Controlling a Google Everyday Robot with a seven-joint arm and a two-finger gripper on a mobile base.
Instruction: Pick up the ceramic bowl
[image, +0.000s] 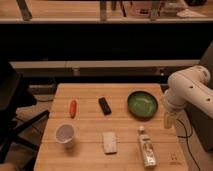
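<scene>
Wood table first: the green ceramic bowl sits on its far right side. Our gripper hangs just right of the rim, and we can't tell if it's spread or pinched. We'd grab the near rim and steer clear of the bottle.

Single high view facing down over table; tool at frame right

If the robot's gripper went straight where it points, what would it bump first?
The gripper points down, just right of the ceramic bowl. It would probably meet the wooden table near its right edge, beside the bowl; depth is unclear, so maybe the rim.
</scene>
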